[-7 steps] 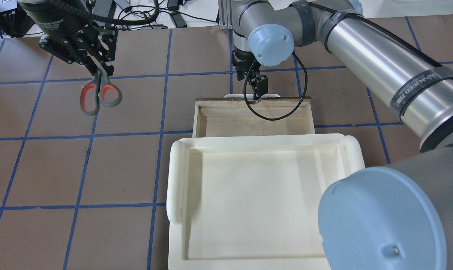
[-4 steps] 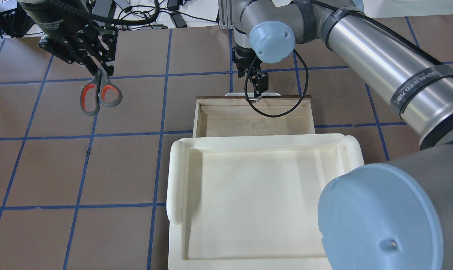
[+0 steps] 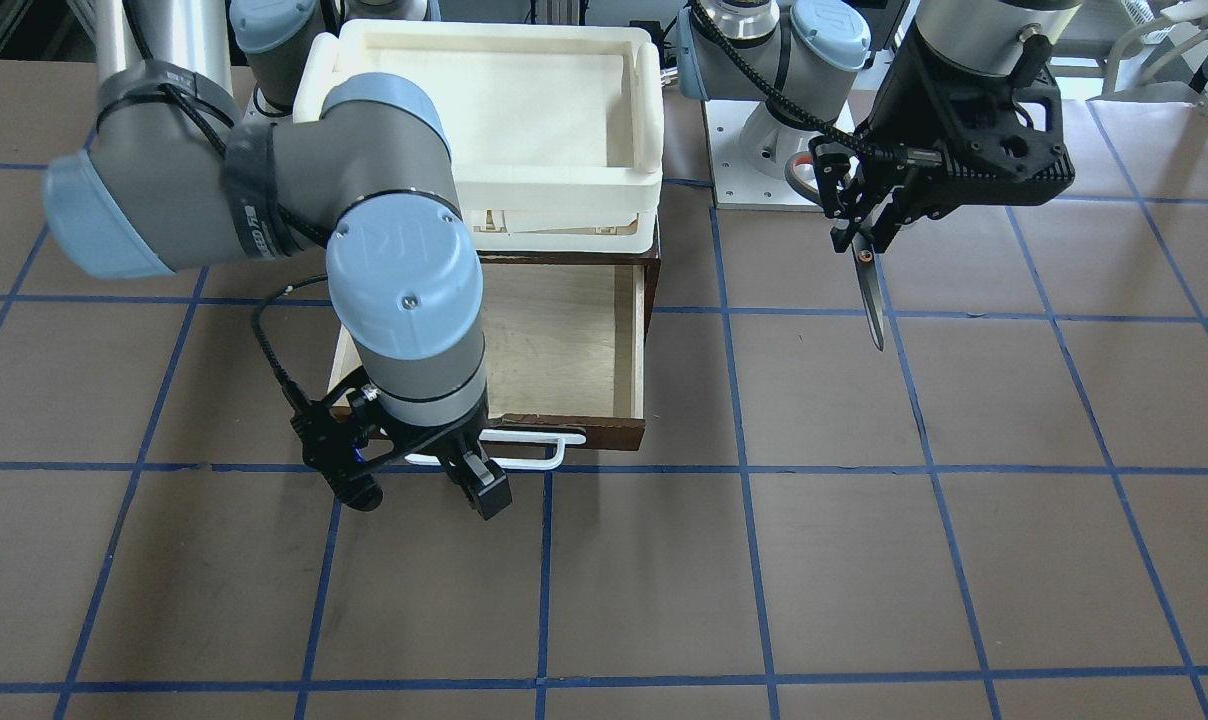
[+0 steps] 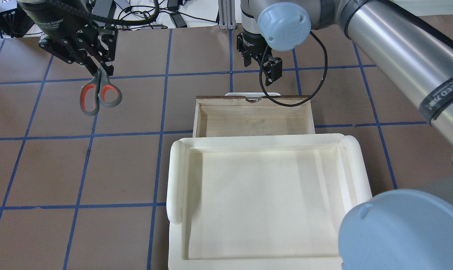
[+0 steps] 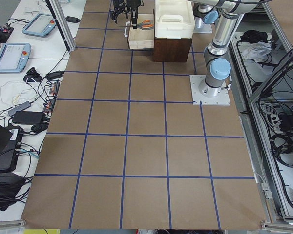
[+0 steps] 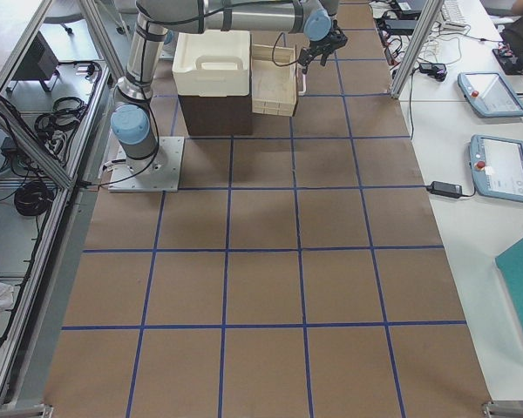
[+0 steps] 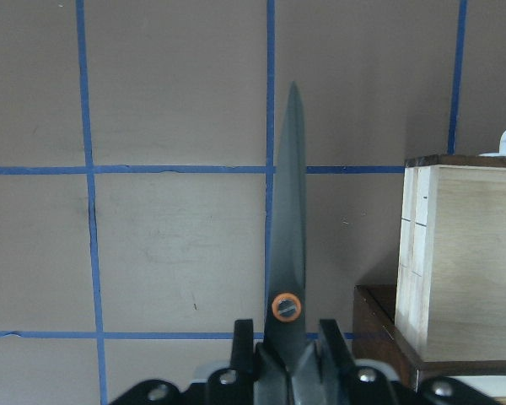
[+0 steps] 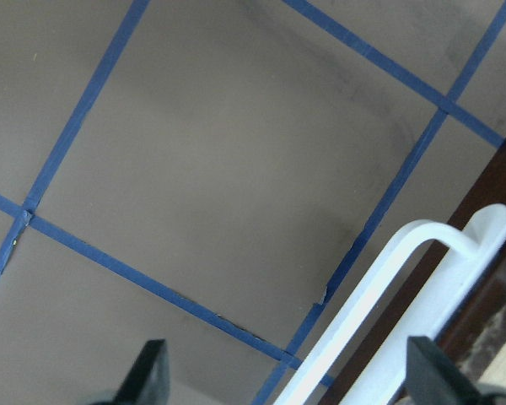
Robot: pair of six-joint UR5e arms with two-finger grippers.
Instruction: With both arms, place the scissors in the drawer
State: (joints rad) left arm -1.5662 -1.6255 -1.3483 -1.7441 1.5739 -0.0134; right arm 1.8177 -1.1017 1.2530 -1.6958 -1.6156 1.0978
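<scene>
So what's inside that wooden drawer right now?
Only bare pale plywood shows inside the drawer; no objects. Its rear part is hidden beneath the cream tray. The scissors hang in the left gripper.

Light: bright, even, from overhead; tabletop [image 4: 129,168] matte.
Shadows: soft and faint, just beside the drawer [image 3: 564,340].
Glare: white streaks on the right arm [image 4: 399,48] near the drawer; tray [image 4: 176,180] almost washed out.
Blur: right arm's elbow smeared in the front view; jaws unfocused in the right wrist view.
</scene>
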